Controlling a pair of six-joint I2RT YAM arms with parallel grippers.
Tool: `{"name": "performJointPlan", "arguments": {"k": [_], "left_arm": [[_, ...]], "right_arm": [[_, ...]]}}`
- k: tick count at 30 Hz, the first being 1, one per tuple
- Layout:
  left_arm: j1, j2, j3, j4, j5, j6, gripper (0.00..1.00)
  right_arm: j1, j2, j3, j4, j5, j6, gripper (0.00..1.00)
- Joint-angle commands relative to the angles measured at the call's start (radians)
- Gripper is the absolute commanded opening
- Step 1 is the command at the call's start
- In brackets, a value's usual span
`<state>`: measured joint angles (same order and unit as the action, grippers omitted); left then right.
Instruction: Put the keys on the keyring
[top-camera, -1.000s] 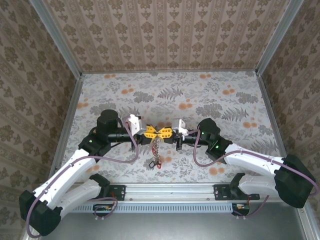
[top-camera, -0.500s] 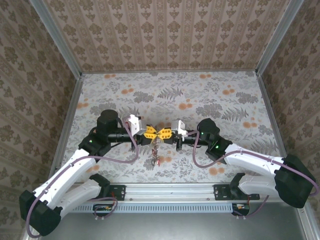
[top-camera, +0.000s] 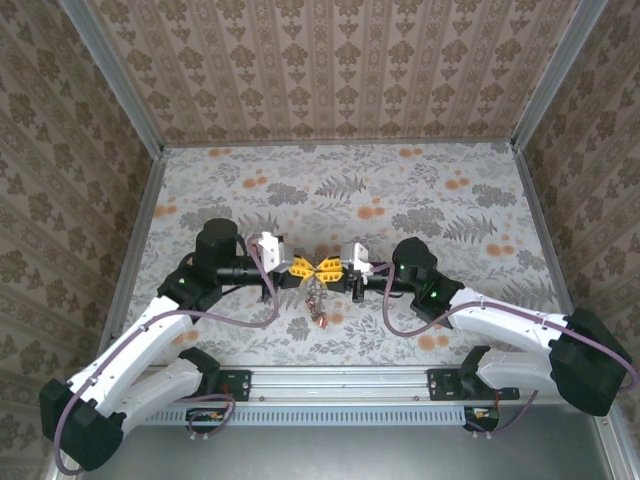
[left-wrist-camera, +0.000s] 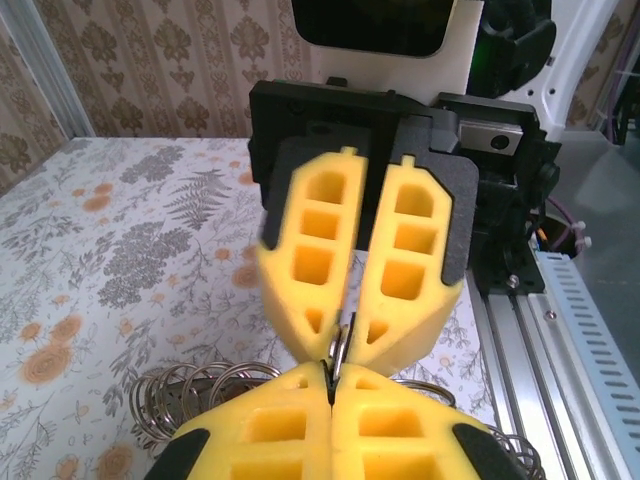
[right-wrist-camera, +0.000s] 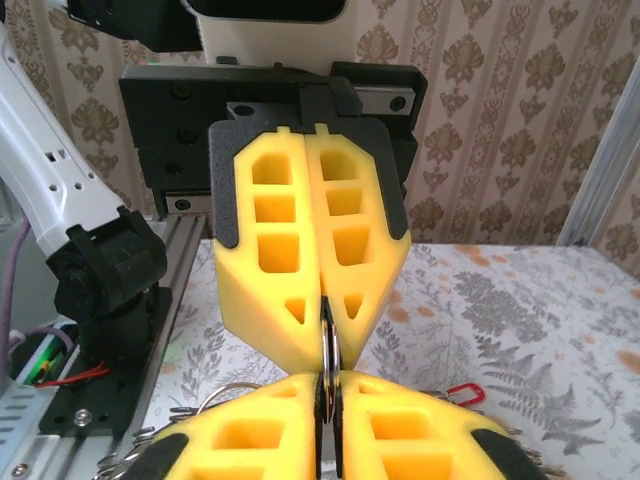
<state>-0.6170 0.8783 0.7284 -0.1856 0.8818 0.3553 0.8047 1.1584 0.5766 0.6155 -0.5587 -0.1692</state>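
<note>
My two grippers meet tip to tip above the middle of the table. The left gripper (top-camera: 311, 267) (left-wrist-camera: 330, 372) is shut on the keyring (left-wrist-camera: 341, 345), a thin metal ring seen edge-on. From the other side, the right gripper (top-camera: 325, 268) (right-wrist-camera: 327, 385) is at the same keyring (right-wrist-camera: 327, 340), its yellow fingers (left-wrist-camera: 400, 270) opening around it. The keys (top-camera: 318, 304) hang in a small bunch just below the joined tips. A red key (right-wrist-camera: 461, 392) and several wire rings (left-wrist-camera: 185, 392) show beside the fingers.
The floral table (top-camera: 400, 200) is walled by patterned panels at the back and both sides. A metal rail (top-camera: 340, 385) with both arm bases runs along the near edge, in front of the hanging bunch.
The dangling bunch of keys has drawn up and hangs shorter under the fingertips. Both grippers stay tip to tip, shifted only slightly.
</note>
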Motion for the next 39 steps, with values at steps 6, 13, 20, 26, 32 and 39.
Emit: {"name": "performJointPlan", "arguments": {"k": [6,13,20,26,32,39], "left_arm": [[-0.047,-0.053,0.081,-0.227,-0.109,0.265,0.0],[-0.051,-0.042,0.08,-0.207,-0.1,0.25,0.0],[-0.052,-0.04,0.074,-0.196,-0.103,0.23,0.0],[-0.049,-0.052,0.056,-0.188,-0.158,0.225,0.0],[0.06,-0.132,-0.026,-0.189,-0.155,0.198,0.0],[0.267,-0.256,-0.056,-0.205,-0.267,0.041,0.0]], "right_arm": [[0.017,-0.071,0.047,-0.195,0.049,-0.165,0.27],[0.028,-0.031,0.08,-0.22,0.018,-0.183,0.27],[0.05,-0.009,0.104,-0.268,0.019,-0.21,0.27],[0.052,-0.014,0.084,-0.224,0.068,-0.183,0.28],[0.044,0.05,0.16,-0.252,0.346,-0.136,0.39],[0.021,0.356,0.403,-0.258,0.69,0.231,0.35]]}}
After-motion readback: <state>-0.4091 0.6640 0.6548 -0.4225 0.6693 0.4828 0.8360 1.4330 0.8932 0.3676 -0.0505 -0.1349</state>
